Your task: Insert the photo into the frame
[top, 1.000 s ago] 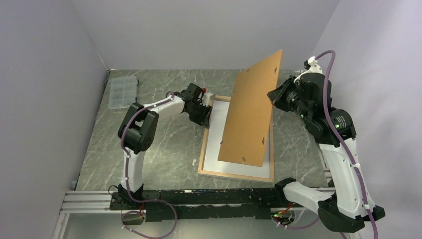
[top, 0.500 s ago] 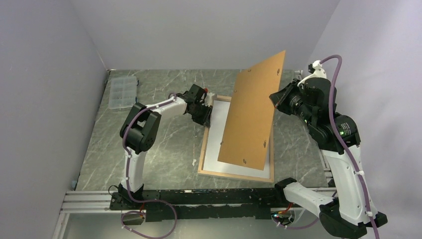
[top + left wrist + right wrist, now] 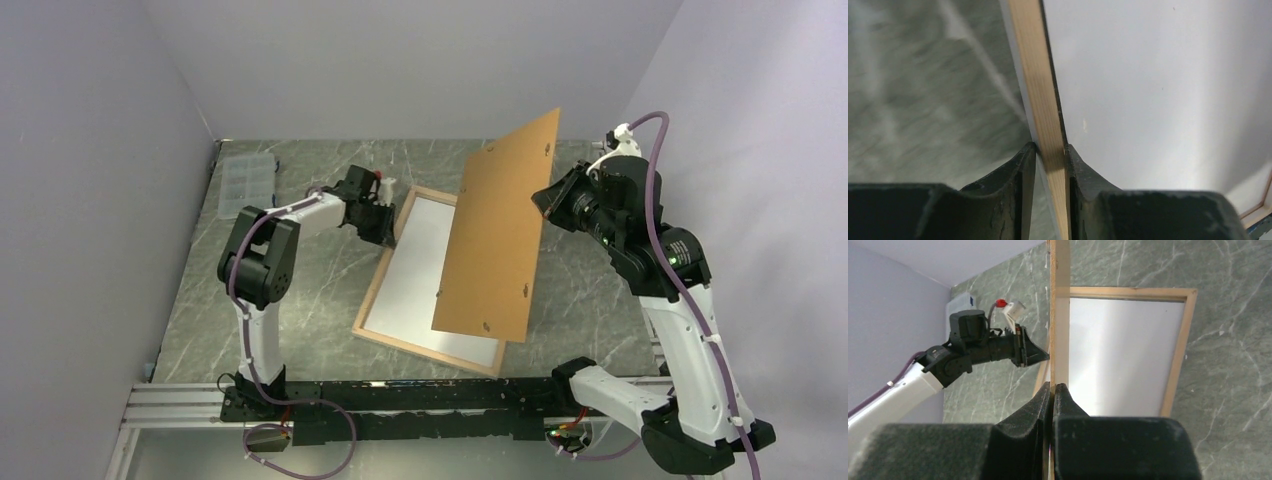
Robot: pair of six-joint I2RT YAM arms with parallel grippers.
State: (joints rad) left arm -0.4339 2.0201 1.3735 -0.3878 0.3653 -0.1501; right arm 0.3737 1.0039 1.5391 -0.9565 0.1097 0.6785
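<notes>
Around the frame point(image 3: 378, 282), which lay back-up and skewed on the green marbled table point(image 3: 300, 290), most of the open tabletop was off its left side, running out to the grey wall, with only a clear compartment box point(image 3: 245, 187) far out beyond the frame's far-left corner. Its near-right corner sat close to the black rail, and on its right a narrower strip of table ran to the right arm's base. The left gripper point(image 3: 1050, 150) had its fingers pinched on the frame's left wooden border near the far corner, one finger outside and one inside the rim. Inside the border lay a plain white sheet point(image 3: 425, 275) filling the opening, which looked to me like the photo lying face down; no printed side showed. Above the frame's right half the brown backing board point(image 3: 495, 230) hung steeply tilted, its lower edge over the frame's near-right part and not visibly touching it, while the right gripper point(image 3: 1053, 387) pressed tight on its right-hand edge. Compared with a second before, the frame had been dragged and swung: its near end had slid leftward, its near-right corner coming closer to the rail, so it no longer sat square to it, and the left arm had drawn back to the left with it. The board had shifted slightly left, the right arm moving with it.
</notes>
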